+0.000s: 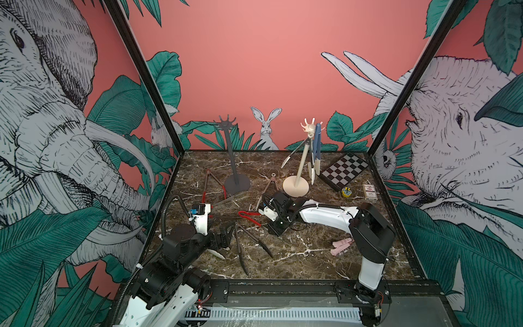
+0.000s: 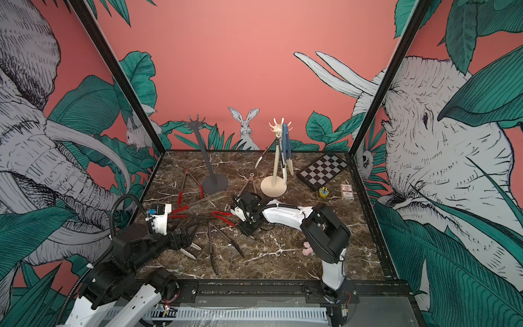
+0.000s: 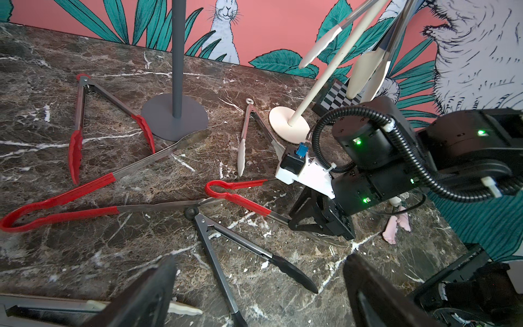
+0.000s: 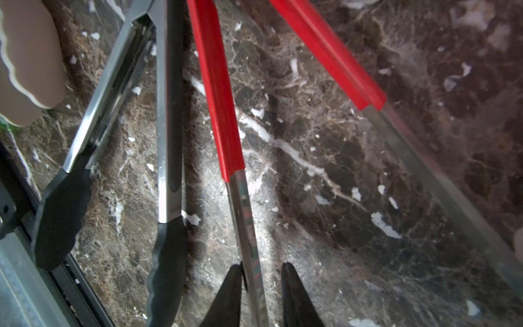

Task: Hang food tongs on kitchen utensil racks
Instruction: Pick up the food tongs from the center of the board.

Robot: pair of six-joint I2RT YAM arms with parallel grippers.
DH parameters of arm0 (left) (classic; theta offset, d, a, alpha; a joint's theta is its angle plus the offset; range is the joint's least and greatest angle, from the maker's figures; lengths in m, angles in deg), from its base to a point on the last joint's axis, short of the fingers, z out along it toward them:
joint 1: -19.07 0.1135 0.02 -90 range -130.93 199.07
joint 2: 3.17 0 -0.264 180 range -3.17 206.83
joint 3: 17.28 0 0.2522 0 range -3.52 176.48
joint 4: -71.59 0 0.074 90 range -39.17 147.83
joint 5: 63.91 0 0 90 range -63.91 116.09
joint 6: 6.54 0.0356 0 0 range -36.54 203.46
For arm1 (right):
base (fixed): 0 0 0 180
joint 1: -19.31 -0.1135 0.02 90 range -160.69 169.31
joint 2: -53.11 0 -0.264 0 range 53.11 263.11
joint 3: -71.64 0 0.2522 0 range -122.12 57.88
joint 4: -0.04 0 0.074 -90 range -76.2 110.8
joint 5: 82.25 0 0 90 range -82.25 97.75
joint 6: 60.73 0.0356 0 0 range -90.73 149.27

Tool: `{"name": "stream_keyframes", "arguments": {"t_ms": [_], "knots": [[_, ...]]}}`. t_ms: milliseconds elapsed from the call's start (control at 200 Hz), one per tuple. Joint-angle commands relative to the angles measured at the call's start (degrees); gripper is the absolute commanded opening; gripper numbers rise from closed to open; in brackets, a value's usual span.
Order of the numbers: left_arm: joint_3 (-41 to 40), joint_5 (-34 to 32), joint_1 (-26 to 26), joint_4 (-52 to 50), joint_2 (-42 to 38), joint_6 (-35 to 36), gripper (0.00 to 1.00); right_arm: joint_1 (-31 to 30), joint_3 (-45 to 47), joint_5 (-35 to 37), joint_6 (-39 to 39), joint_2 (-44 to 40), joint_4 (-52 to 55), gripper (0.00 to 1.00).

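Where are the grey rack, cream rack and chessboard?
grey rack (image 1: pixel 241 186): in a top view, on its round base.
cream rack (image 1: pixel 300 189): in a top view, on its round base.
chessboard (image 1: pixel 343 170): in a top view, middle of the board.

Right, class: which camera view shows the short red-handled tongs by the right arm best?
The left wrist view: the short red-handled tongs show loop and both red handles. The right wrist view gives only stretches of both arms, one between the right tool's fingers. Both top views show them small, partly behind the arm.
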Motion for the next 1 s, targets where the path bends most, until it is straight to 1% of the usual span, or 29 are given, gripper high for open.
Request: {"name": "stream_keyframes", "arguments": {"t_ms": [0,60,230,340,505,625,785,900,995], "knots": [[0.15,-0.86,-0.19,-0.13,-0.51,-0.05,0.94,-0.49,0.62,-0.60,-0.89,-0.13,-0.92,0.22],[-0.15,-0.70,-0.19,0.20,-0.49,-0.29,0.94,-0.64,0.92,-0.79,-0.96,-0.13,-0.94,0.18],[-0.95,-0.59,-0.20,1.25,-0.61,-0.36,0.94,-0.72,1.04,-0.18,-1.40,-0.28,-0.93,0.17],[-1.04,-0.47,-0.24,1.47,-0.58,-0.17,0.94,-0.79,0.69,-0.30,-1.47,0.26,-0.09,0.23],[-1.12,-0.51,-0.26,1.45,-0.87,0.01,0.94,-0.94,1.65,-0.85,-0.84,0.33,-1.16,0.27],[-1.24,-0.80,-0.17,1.46,-1.12,0.10,0.94,-1.03,2.03,-1.14,-0.38,0.54,-1.89,0.28],[-1.05,-0.97,-0.21,1.43,-1.10,0.39,0.94,-1.19,1.63,0.58,-0.30,1.63,-1.30,0.28],[-1.09,-1.16,-0.23,1.52,-1.10,0.45,0.94,-1.23,1.33,2.34,-0.33,2.15,-0.92,0.26],[-1.11,-1.49,-0.24,1.61,-1.10,0.11,0.94,-1.29,1.22,4.49,-0.28,2.30,-0.96,0.21]]}}
